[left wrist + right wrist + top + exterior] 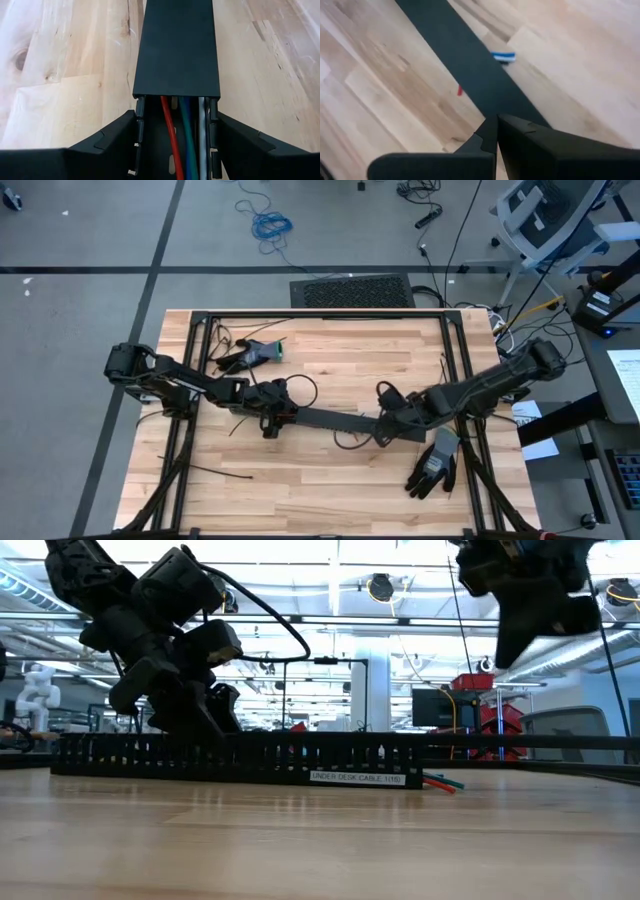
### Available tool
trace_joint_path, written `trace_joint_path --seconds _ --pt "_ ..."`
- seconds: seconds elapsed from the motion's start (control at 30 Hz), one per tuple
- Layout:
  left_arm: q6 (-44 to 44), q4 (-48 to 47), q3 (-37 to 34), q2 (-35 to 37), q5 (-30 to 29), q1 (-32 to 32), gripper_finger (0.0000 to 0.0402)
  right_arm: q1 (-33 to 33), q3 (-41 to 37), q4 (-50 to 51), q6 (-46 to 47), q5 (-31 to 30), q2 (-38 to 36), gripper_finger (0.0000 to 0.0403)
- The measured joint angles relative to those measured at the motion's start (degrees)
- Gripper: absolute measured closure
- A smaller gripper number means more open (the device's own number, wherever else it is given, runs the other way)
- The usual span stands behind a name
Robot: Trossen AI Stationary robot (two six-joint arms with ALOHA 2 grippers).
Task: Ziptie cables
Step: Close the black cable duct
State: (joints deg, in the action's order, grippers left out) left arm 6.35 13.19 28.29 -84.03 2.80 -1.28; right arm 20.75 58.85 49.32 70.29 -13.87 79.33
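At mid-table, a long black cable duct [330,420] lies left to right, tilted slightly nearer toward its right end. The cables [182,137] — red, green, blue and grey wires — run inside it along that same axis, showing at the uncovered left end and at the duct's sides farther right; a red and a green tip poke out past its end in the low view [445,783].

The left gripper [270,418] is down at that open end, its fingers [120,137] apart and straddling the duct's two slotted walls, cables directly between and just ahead of them. It looks the better placed to work on the wires.

The right gripper [385,430] hangs above the duct's covered right end, fingers [520,132] pressed together, holding nothing.
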Motion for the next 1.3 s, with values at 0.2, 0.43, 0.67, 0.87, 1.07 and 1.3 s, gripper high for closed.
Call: trace_joint_path --seconds 0.2,0.43,0.67,0.87,1.07,1.3 --pt "-0.1 4.0 0.0 -0.1 -0.9 0.0 0.0155 -4.6 6.0 0.2 -6.4 -1.0 7.8 0.0403" --pt "-6.5 5.8 0.0 -0.1 -4.0 0.0 0.0155 -7.4 12.1 -2.8 -10.4 1.8 17.8 0.0403" --pt "-7.6 7.0 0.0 -1.1 -4.7 -1.8 0.0155 -8.7 18.2 -2.9 -10.1 1.8 24.1 0.0403" --pt "-7.6 11.2 1.1 -6.6 -4.9 -5.1 0.0155 -10.3 20.5 -2.8 -8.2 1.9 26.5 0.0403" --pt "-7.7 12.8 2.9 -9.6 -6.3 -6.0 0.0155 -9.6 20.4 0.4 -6.3 2.7 25.8 0.0403" --pt "-7.6 11.9 4.2 -9.8 -6.6 -6.0 0.0155 -7.3 20.4 1.6 -3.6 6.3 25.1 0.0403"
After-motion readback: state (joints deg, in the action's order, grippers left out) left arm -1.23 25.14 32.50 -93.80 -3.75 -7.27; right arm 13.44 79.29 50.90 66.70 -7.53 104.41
